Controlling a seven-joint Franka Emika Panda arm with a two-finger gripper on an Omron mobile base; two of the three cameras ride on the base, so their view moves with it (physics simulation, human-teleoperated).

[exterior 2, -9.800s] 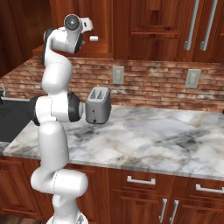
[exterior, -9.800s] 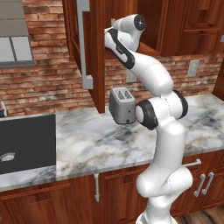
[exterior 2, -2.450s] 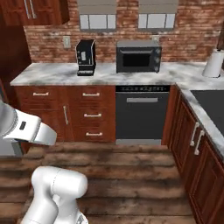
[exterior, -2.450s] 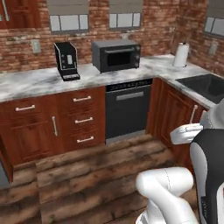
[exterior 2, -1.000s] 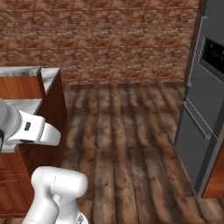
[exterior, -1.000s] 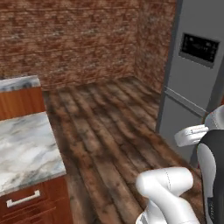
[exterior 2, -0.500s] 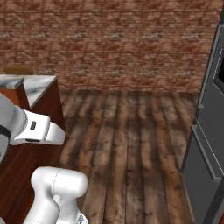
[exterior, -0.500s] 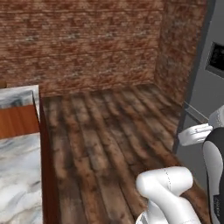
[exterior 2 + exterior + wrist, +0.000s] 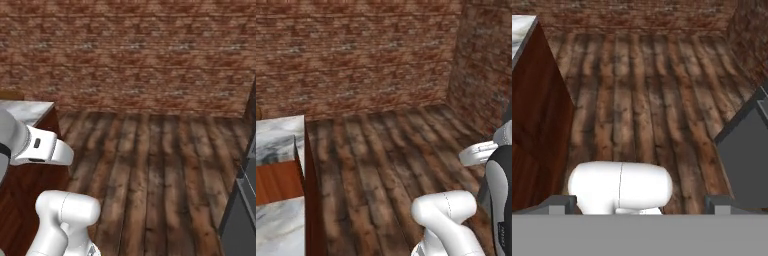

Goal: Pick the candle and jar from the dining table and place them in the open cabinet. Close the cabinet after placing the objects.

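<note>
I am driving the base across the dark plank wooden floor toward the red brick wall; no candle or jar is visible, so I cannot state where either lies. The relation that governs the coming move is this: the white-and-grey veined marble top with reddish wood sides, which I judge to be an end of the dining table, sits at the left edge of the left base view, at the far left of the right base view, and in the upper left of the hand view. The work therefore lies to the left of the tool, and I judge the base must turn or travel that way before any reach. The two-finger gripper has its small dark fingertips standing far apart at the bottom corners of the hand view, with nothing between them. The white arm is folded low and close over its base, with the hand looking forward and down over the floor. A dark grey appliance panel stands at right.
</note>
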